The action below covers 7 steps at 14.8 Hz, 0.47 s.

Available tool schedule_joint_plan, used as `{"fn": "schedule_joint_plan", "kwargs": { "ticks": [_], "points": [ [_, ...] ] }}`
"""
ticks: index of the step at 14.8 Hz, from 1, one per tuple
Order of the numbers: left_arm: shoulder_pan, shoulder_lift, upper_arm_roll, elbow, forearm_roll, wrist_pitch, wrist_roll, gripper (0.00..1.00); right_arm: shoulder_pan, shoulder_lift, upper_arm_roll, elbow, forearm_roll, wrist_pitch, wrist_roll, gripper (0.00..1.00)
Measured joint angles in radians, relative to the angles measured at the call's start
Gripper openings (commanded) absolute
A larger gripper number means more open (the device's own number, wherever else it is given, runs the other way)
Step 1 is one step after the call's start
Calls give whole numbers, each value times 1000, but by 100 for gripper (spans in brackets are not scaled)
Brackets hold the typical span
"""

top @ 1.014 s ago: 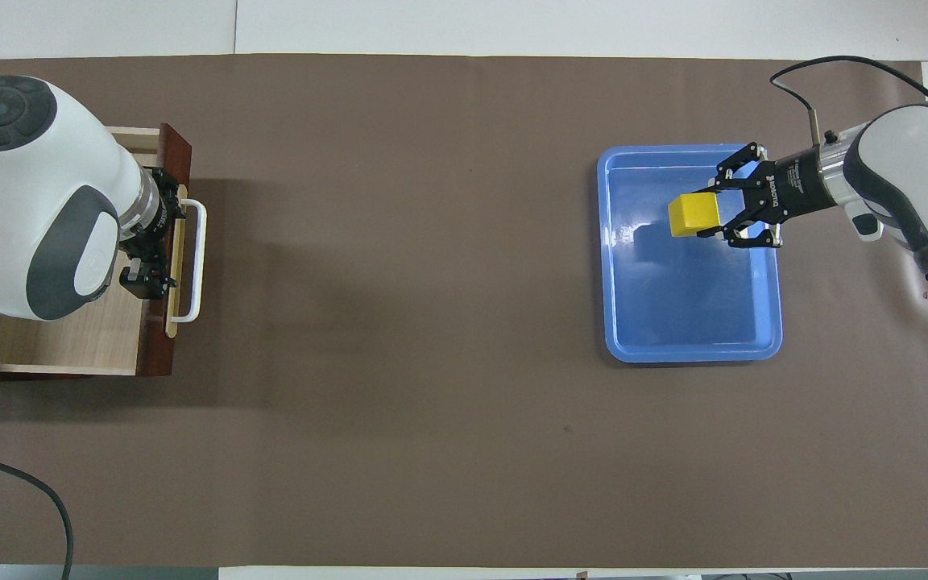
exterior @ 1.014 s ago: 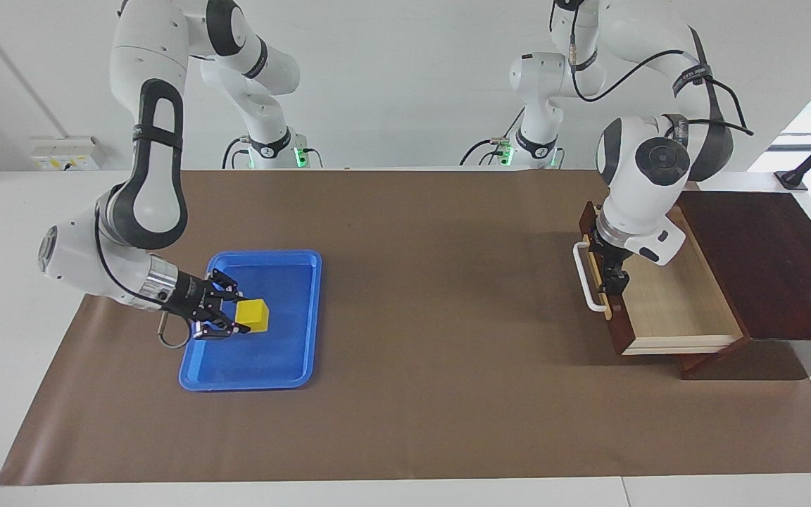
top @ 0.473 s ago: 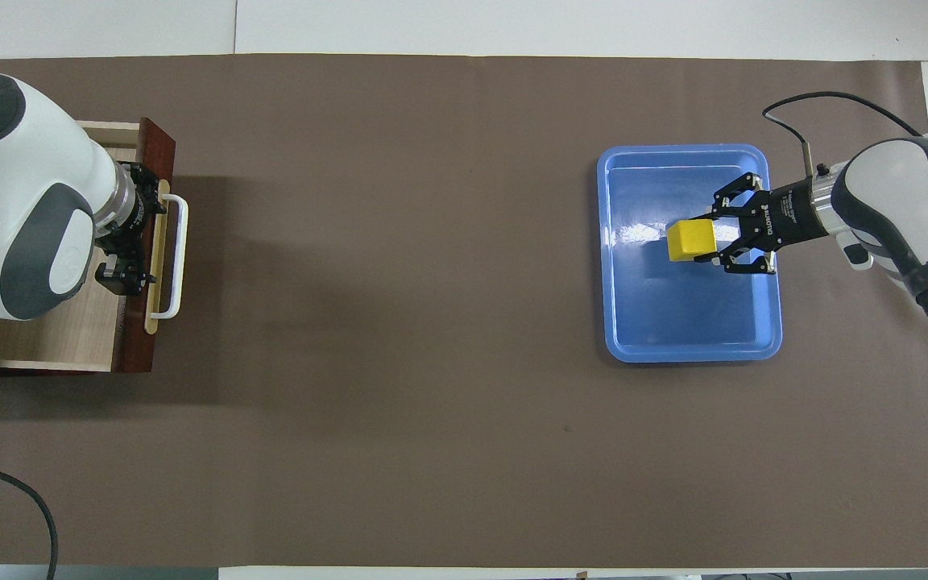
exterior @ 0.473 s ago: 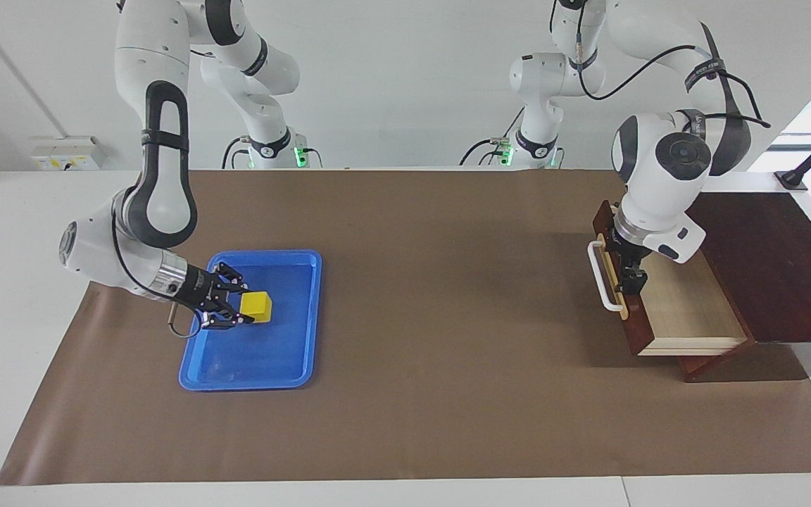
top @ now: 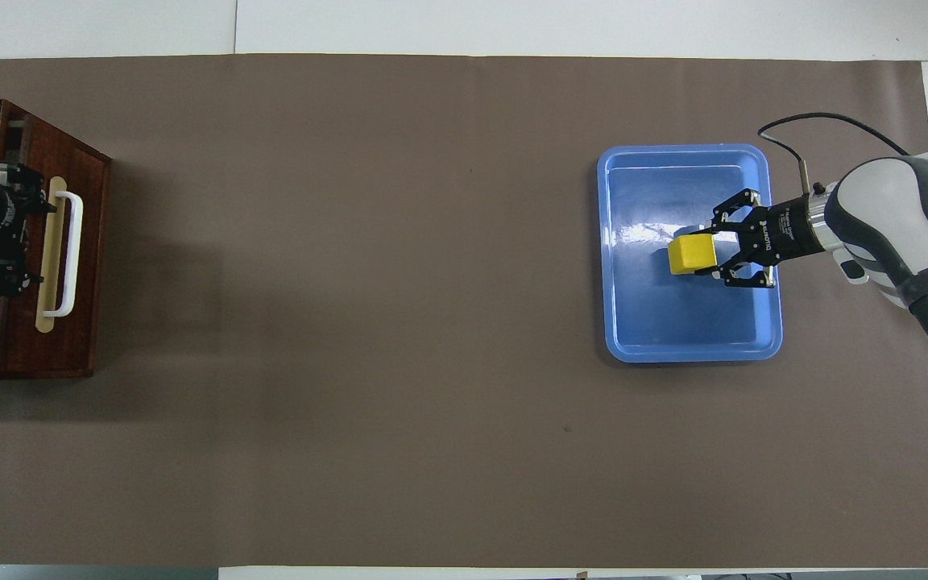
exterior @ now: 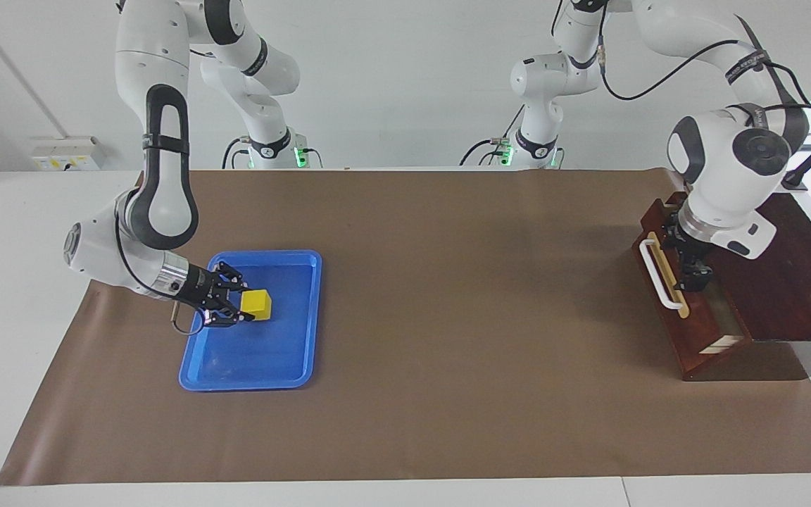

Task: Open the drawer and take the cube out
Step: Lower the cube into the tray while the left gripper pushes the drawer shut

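The left gripper [exterior: 693, 280] stands spread wide just above the dark reddish-brown wooden drawer [exterior: 687, 320], nearly pushed in at the left arm's end of the desk. The right gripper [exterior: 245, 308], clenched on the small bright-yellow cube [exterior: 256, 303], holds it low in the flat blue tray [exterior: 250, 366]

One yellow cube [exterior: 256, 303] and one blue tray [exterior: 293, 355] are on the table. There is one drawer [exterior: 687, 331] (with a single white handle [exterior: 659, 274]). Two arms, so two grippers: the left gripper [exterior: 694, 282] and the right gripper [exterior: 240, 308].
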<state>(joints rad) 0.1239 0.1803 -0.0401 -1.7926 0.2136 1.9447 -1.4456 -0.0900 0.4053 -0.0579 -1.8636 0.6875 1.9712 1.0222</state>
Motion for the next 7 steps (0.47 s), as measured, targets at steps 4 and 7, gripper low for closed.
{"fn": "schedule_joint_plan", "kwargs": {
  "ticks": [4,7],
  "points": [
    [26,-10,-11,-23,-16,19,28,100,0,-1,0,-18,22,28,-1,0],
    [26,-11,-13,-26,-14,21,38,100,0,-3,2,-33,27,54,-1,0]
  ]
}}
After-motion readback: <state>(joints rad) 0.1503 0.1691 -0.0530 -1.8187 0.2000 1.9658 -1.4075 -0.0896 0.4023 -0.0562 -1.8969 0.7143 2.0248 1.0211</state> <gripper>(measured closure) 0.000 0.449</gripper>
